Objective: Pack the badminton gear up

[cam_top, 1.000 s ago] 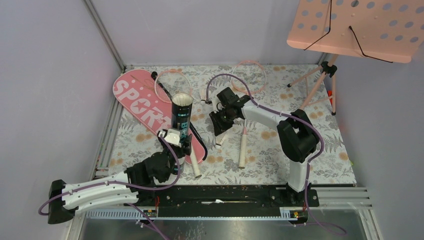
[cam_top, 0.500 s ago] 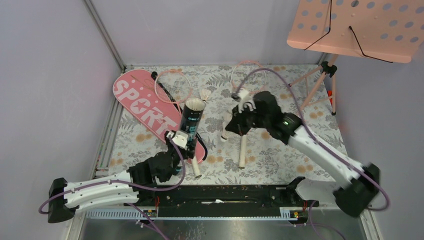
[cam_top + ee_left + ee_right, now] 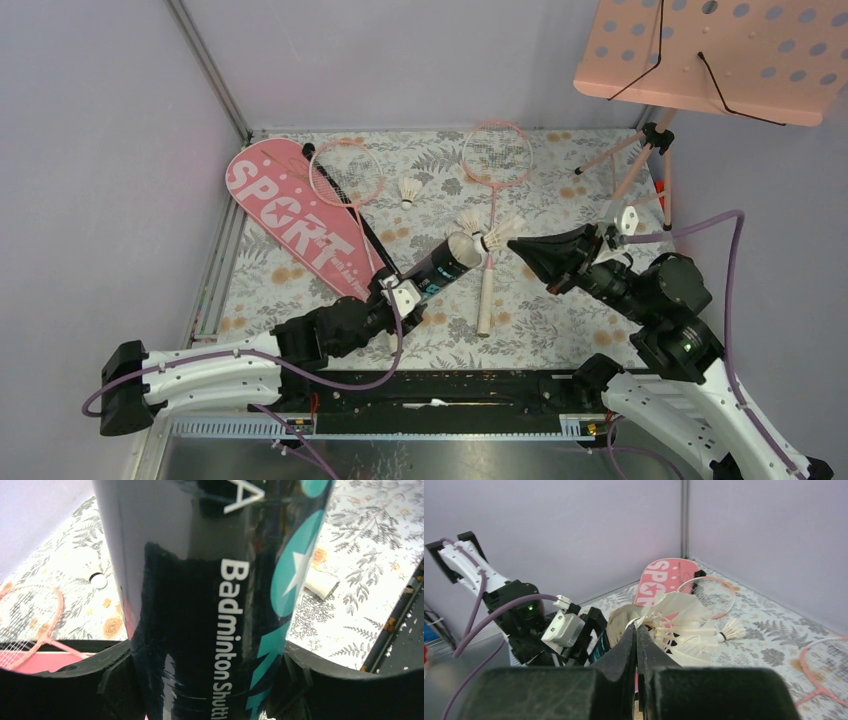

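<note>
My left gripper (image 3: 405, 295) is shut on the long black tube (image 3: 440, 268), which tilts to the right with its open mouth (image 3: 461, 247) toward my right gripper. The tube fills the left wrist view (image 3: 210, 580), with a finger (image 3: 112, 667) on each side. My right gripper (image 3: 525, 247) is shut on the feathers of a white shuttlecock (image 3: 505, 231) just right of the tube mouth; the right wrist view shows the shuttlecock (image 3: 679, 615) beside the mouth (image 3: 620, 622). Another shuttlecock (image 3: 468, 220) sits just above the mouth. A loose one (image 3: 408, 190) lies further back.
The pink SPORT cover (image 3: 285, 212) lies at the left with one pink racket (image 3: 345, 172) partly on it. The second racket (image 3: 497, 153) lies mid-mat, its white handle (image 3: 484, 305) pointing near. The pink music stand (image 3: 700, 50) and its tripod legs (image 3: 640, 165) stand back right.
The left arm has tipped the tube from upright to lying over to the right. The right arm has swung back to the right, carrying a shuttlecock to the tube mouth.
</note>
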Robot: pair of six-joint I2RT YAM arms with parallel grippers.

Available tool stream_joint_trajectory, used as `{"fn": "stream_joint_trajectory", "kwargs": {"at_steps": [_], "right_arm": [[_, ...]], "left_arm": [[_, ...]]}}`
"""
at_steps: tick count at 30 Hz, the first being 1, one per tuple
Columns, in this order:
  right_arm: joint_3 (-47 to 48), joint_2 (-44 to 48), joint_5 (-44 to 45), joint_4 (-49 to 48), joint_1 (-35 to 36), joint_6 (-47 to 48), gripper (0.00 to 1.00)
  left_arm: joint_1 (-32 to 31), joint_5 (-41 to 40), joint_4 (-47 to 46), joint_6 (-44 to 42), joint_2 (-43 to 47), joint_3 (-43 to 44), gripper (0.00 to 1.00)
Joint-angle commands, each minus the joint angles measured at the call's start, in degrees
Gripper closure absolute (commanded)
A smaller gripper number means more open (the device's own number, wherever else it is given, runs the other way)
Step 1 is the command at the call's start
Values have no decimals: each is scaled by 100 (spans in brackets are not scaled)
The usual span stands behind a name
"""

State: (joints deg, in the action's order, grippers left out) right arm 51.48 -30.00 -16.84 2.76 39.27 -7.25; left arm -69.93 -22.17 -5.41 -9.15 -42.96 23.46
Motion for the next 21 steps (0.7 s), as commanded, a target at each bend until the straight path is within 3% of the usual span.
{"fn": "stream_joint_trajectory", "kwargs": {"at_steps": [1,7,21], "right_arm": [[217,-359,-606,-216,-7,-181,100],[420,-885,-900,196,-7,-270,100],[614,-2396,-1939,267,43,-1695,100]], "left_arm": [[-3,737,-41,-56,-143,255,80],[-3,689,-111,-56,-118,205,80],[-3,851,-292,-122,-31,69,81]]}}
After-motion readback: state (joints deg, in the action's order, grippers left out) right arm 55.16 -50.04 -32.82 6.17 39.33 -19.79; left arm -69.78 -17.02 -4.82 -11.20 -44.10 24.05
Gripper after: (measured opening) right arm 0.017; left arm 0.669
